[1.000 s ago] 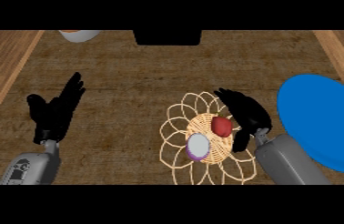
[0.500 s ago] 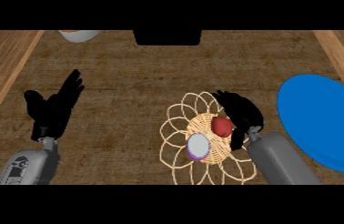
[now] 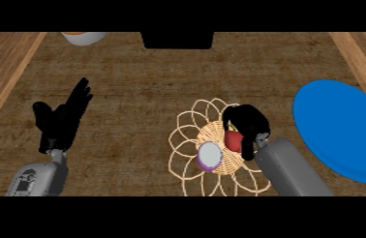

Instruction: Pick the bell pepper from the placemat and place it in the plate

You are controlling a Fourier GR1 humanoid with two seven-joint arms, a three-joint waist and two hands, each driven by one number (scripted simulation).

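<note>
Woven straw-coloured, the round placemat (image 3: 214,150) with looped petal edging carries the red bell pepper (image 3: 233,139) on its right part, where the right hand (image 3: 247,122) curls its black fingers round the pepper. A purple and white round object (image 3: 210,156) lies on the placemat just left of the pepper, the blue round plate (image 3: 336,130) sits well right of the placemat, and the left hand (image 3: 63,118) rests open far to its left, fingers up

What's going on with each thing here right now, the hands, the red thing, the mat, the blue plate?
Right hand: fingers curled round the red bell pepper, over the placemat.
Bell pepper: in the right hand's curl, partly hidden.
Left hand: open, fingers up, resting at the left.
Placemat: flat on the counter.
Purple-rimmed object: lying on the placemat.
Blue plate: nothing on the part in view.
</note>
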